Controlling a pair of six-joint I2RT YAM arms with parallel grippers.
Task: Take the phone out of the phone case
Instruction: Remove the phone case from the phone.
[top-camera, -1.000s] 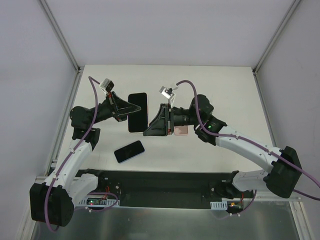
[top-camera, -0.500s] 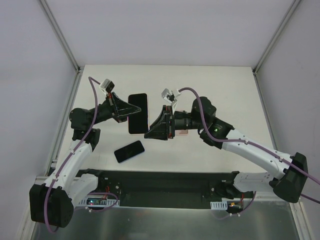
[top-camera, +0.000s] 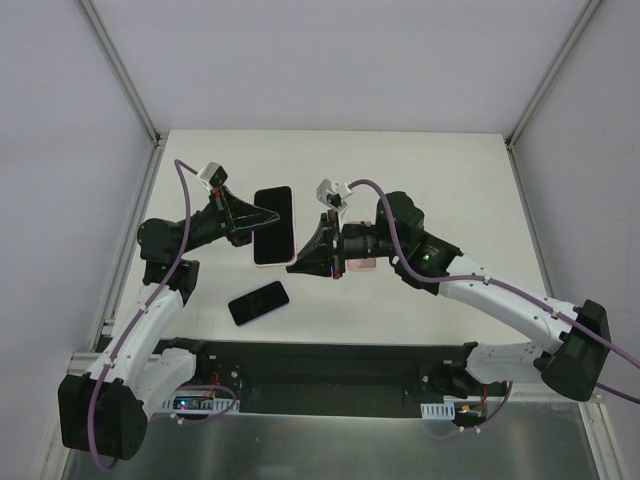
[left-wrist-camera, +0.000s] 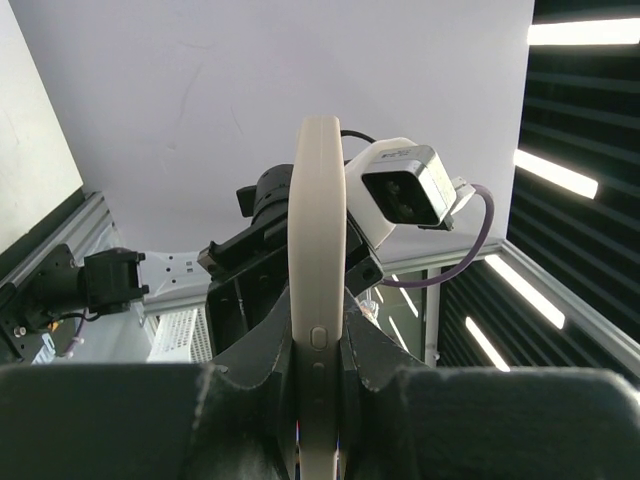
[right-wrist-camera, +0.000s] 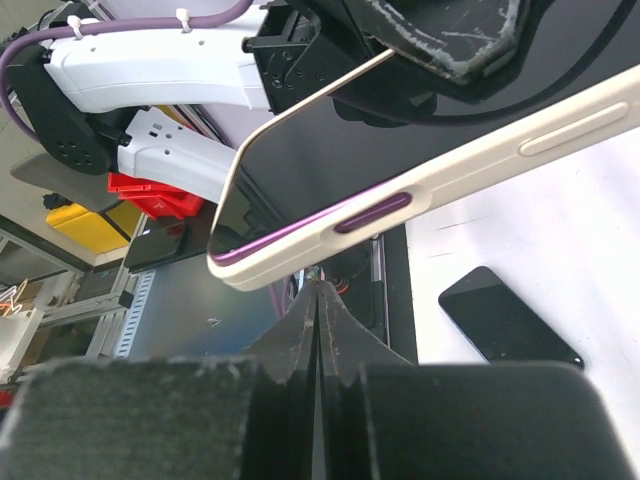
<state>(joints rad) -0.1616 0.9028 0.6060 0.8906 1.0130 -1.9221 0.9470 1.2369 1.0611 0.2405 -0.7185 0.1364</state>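
Note:
The phone (top-camera: 275, 222), dark screen up, sits in a cream case (top-camera: 266, 262) held above the table. My left gripper (top-camera: 258, 217) is shut on the case's left side. In the left wrist view the case (left-wrist-camera: 318, 230) stands edge-on between the fingers (left-wrist-camera: 255, 365). My right gripper (top-camera: 298, 266) is shut, its tip just below the case's near right corner. In the right wrist view the case (right-wrist-camera: 480, 165) shows a purple phone edge (right-wrist-camera: 290, 232) along its rim, just above the closed right gripper (right-wrist-camera: 318, 295); whether they touch is unclear.
A bare dark phone (top-camera: 259, 302) lies on the white table near the front edge; it also shows in the right wrist view (right-wrist-camera: 505, 325). A pink phone or case (top-camera: 362, 263) lies partly under my right arm. Frame posts (top-camera: 120, 70) bound the table.
My right gripper has turned and moved down a little. My left gripper and the cased phone have moved slightly left.

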